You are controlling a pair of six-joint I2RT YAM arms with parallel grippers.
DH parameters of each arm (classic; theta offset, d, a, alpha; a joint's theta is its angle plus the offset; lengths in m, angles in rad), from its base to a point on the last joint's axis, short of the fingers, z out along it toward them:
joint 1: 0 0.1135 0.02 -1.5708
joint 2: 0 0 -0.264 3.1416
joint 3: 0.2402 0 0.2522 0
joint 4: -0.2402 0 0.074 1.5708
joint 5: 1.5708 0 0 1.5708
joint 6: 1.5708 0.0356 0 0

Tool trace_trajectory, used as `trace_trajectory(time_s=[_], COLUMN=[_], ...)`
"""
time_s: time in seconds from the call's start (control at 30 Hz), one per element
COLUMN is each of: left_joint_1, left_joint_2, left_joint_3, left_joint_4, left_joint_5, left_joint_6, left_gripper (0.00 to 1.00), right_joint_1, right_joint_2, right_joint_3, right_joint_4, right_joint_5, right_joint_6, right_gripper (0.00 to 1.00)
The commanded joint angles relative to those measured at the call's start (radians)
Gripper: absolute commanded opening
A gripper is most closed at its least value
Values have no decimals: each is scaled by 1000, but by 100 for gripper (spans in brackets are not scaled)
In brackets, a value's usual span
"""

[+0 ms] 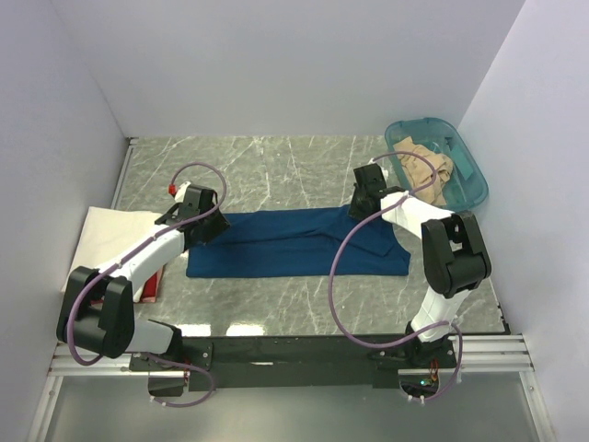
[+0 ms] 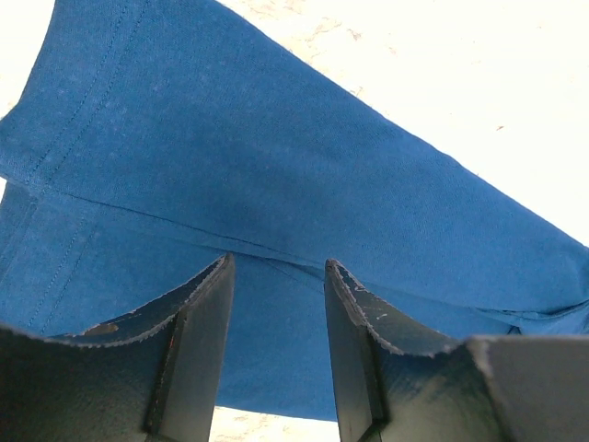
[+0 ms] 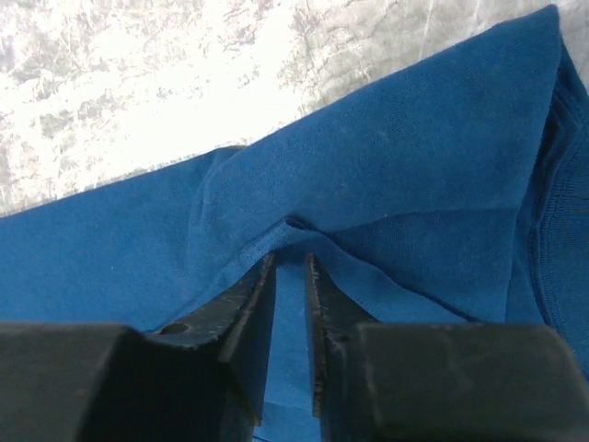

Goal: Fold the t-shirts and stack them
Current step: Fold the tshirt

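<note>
Bench: A grey marbled bench [image 1: 276, 166] carried the work, with pale walls on three sides.

Navy blue t-shirt: The navy blue t-shirt [image 1: 285, 244] [image 2: 230, 138] [image 3: 414, 166] lay flat across the middle of the bench. It was folded into a long strip running from 9 o'clock to 3 o'clock, and its 3 o'clock end was broader.

Left fingers: The left fingers [image 1: 204, 224] [image 2: 276, 262] were at the strip's 9 o'clock end. They stood roughly half apart with nothing clamped between them, and blue cloth showed through the gap in the wrist view.

Right fingers: The right fingers [image 1: 363, 198] [image 3: 290, 260] were on the shirt's far edge, toward 2 o'clock. They were drawn nearly together on a raised ridge of the navy cloth, which puckered up to their tips.

Cream-white t-shirt: The cream-white t-shirt [image 1: 110, 235] lay at 9 o'clock by the bench's left edge, partly under the left arm. A red item [image 1: 152, 285], largely hidden, showed at its near side.

Tan-beige t-shirt: The tan-beige t-shirt [image 1: 425, 170] sat crumpled inside a teal plastic tub [image 1: 419, 122] in the 1 o'clock corner, well apart from the navy shirt's body.
</note>
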Motion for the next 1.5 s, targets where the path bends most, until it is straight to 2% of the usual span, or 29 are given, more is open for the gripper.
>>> trace_trajectory(time_s=[0.0,0.17,0.37,0.8,0.9,0.93,1.0,1.03,1.1,1.47], left_joint_1=[-5,-5,-5,-5,-5,-5,-5,-5,-5,-5], left_joint_2=[-3,4,16,33,36,36,34,34,33,30], left_joint_3=[29,26,29,33,35,33,32,32,33,26], left_joint_4=[21,24,31,38,36,36,36,34,31,44], left_joint_5=[-1,1,5,12,13,10,10,8,7,16], left_joint_6=[22,23,23,26,25,23,25,25,26,25], left_gripper=[49,49,49,49,48,48,48,48,48,48], right_joint_1=[8,6,8,11,13,16,17,17,19,39], right_joint_2=[8,8,45,62,54,48,38,27,10,-223], right_joint_3=[52,64,111,85,79,76,67,64,46,-128], right_joint_4=[19,16,-12,-2,-2,-4,-4,-2,-1,37], right_joint_5=[37,46,58,51,51,52,52,51,49,-11], right_joint_6=[-7,-11,-23,-24,-20,-20,-19,-16,-14,22], right_gripper=[29,35,35,35,31,23,16,7,2,0])
